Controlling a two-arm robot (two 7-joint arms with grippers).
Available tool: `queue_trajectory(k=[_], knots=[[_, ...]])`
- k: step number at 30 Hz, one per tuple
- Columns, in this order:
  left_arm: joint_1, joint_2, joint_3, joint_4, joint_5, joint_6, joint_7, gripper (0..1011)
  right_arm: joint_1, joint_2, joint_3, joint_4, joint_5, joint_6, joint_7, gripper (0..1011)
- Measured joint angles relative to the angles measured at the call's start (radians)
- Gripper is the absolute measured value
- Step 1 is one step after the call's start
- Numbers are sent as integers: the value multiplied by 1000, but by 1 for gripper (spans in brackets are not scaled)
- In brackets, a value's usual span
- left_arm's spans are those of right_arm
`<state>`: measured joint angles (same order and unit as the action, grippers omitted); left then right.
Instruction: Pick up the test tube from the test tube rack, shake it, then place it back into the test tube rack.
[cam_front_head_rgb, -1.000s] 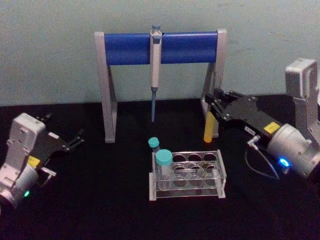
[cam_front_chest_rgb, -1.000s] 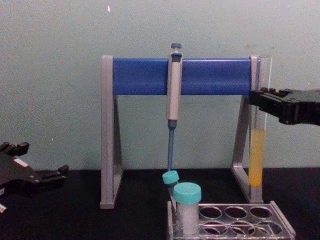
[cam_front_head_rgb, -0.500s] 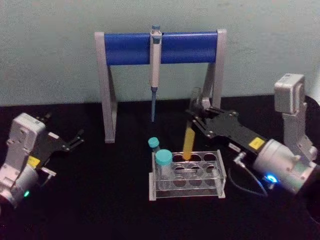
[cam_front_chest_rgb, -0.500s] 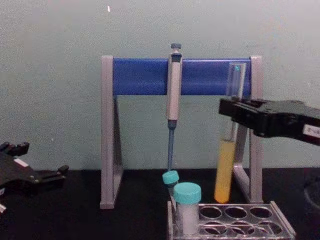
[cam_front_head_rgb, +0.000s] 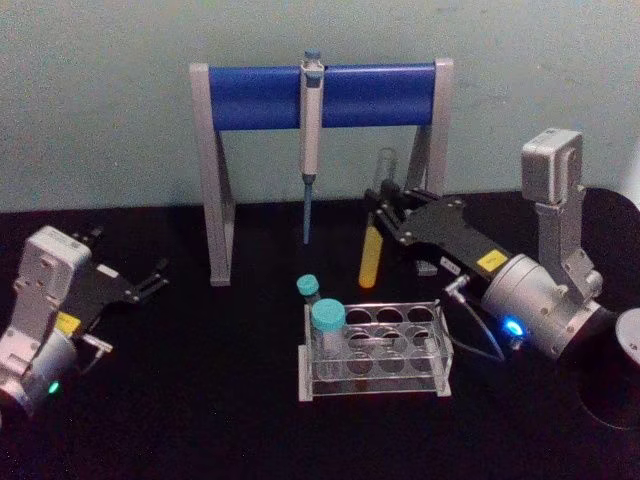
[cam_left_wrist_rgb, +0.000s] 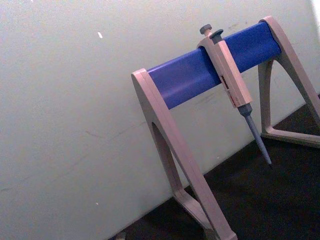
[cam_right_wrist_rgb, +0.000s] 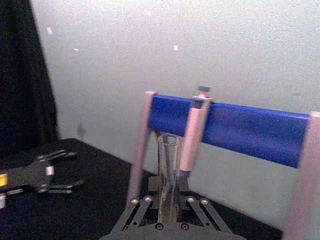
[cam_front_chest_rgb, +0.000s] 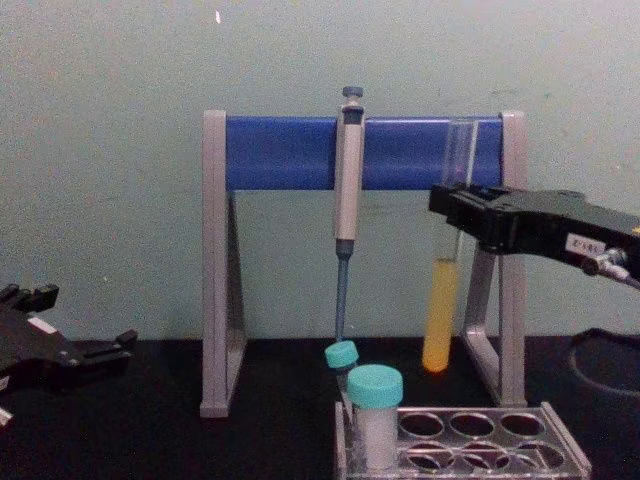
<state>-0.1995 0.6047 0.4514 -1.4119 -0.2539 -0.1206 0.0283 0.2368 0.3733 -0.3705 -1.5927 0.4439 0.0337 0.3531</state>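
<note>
Now right gripper (cam_front_head_rgb: 383, 207) holds tube (cam_front_head_rgb: 370, 260) up, prob. shaking; next: aim at rack (cam_front_head_rgb: 440, 350) hole; left gripper (cam_front_head_rgb: 150, 280) sits wide.

- The wall (cam_front_head_rgb: 100, 100) is lit softly and evenly.
- The black table (cam_front_head_rgb: 200, 420) is left dark, with little detail shown.
- Pale highlights are caught on the clear rack (cam_front_head_rgb: 372, 392) edges.
- The yellow liquid in the tube (cam_front_chest_rgb: 438, 315) is picked out brightly against the wall.
- A blue lamp (cam_front_head_rgb: 513, 327) and a green lamp (cam_front_head_rgb: 52, 387) are seen glowing.
</note>
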Motion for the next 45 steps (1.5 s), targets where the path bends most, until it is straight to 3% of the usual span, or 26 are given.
queue_trajectory(k=[5, 20, 32, 39, 45], knots=[[0, 0, 0, 0, 0, 0, 0, 1001, -7, -10, 23, 6, -13, 0, -28, 221], [0, 0, 0, 0, 0, 0, 0, 1001, -30, -15, 52, -10, -35, 13, -36, 221], [0, 0, 0, 0, 0, 0, 0, 1001, -99, 59, 73, -99, -41, 68, -4, 221], [0, 0, 0, 0, 0, 0, 0, 1001, -116, 93, 49, -126, 8, 78, 77, 221], [0, 0, 0, 0, 0, 0, 0, 1001, -78, 90, 9, -97, 45, 67, 132, 221]])
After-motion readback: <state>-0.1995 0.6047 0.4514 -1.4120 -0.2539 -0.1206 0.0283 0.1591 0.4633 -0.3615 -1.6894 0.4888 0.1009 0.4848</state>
